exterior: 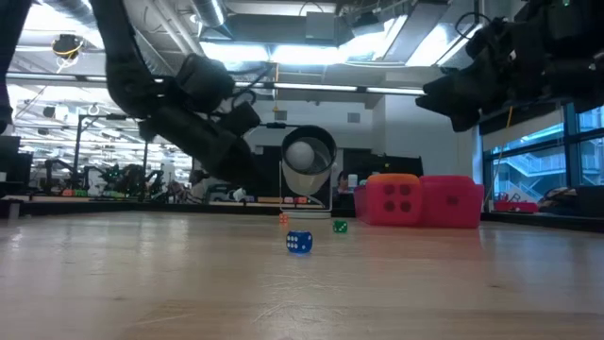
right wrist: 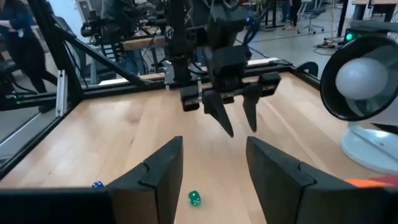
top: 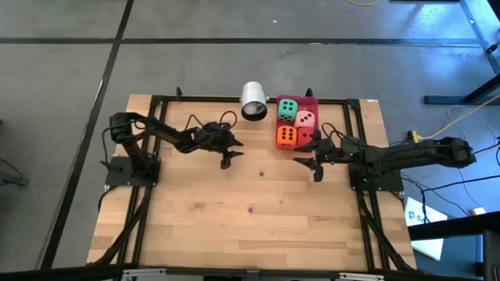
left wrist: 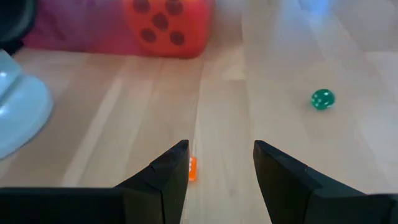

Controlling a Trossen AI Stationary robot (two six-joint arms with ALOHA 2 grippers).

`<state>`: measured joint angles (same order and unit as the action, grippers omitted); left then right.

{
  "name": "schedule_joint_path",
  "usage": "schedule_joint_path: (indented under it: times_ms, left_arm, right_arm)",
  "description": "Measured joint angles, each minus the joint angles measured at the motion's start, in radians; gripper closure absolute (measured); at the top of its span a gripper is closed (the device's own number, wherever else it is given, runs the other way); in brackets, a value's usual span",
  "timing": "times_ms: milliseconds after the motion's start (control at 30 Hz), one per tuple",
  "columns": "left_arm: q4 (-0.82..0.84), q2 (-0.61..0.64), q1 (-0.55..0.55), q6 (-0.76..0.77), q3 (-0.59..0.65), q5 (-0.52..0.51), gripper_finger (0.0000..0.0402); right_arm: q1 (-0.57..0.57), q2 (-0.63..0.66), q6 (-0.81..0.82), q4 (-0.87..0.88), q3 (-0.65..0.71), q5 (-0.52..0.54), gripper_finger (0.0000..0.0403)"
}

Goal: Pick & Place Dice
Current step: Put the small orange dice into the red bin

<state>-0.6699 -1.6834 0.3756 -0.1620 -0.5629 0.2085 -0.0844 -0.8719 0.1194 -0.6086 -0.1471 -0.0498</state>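
Hovering with jaws apart and empty, your left gripper point(left wrist: 216, 165) has a tiny orange die point(left wrist: 192, 168) just beside one finger — lower and pinch it. Your right gripper point(right wrist: 210, 168) waits open too; big dice point(top: 295, 122) fill the red tray point(top: 312, 101).

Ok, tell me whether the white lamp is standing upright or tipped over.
Standing upright. The white lamp stands on its base at the table's far edge beside the red tray; the low view looks straight into its round mouth.

Light blond wooden plank table point(top: 234, 226). On it: small green die with white pips point(left wrist: 322, 99), small orange die point(left wrist: 192, 168), small blue die with white pips point(exterior: 298, 243), large orange-red cube with dark pips point(left wrist: 163, 26).
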Motion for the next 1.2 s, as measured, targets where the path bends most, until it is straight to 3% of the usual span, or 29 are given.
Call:
schedule_joint_path:
  times_ms: [333, 500, 1200]
  left_arm:
    - [0.022, -0.124, 0.002, -0.051, -0.079, -0.013, 0.0229]
    - [0.025, -0.125, 0.007, -0.066, -0.079, -0.076, 0.0229]
    - [0.046, -0.125, 0.006, -0.068, -0.078, -0.116, 0.0229]
  right_arm:
    - [0.037, -0.024, -0.023, -0.027, 0.0, 0.017, 0.0227]
    - [0.037, -0.024, -0.027, -0.036, 0.0, 0.017, 0.0227]
    - [0.037, -0.024, -0.028, -0.045, 0.0, 0.017, 0.0227]
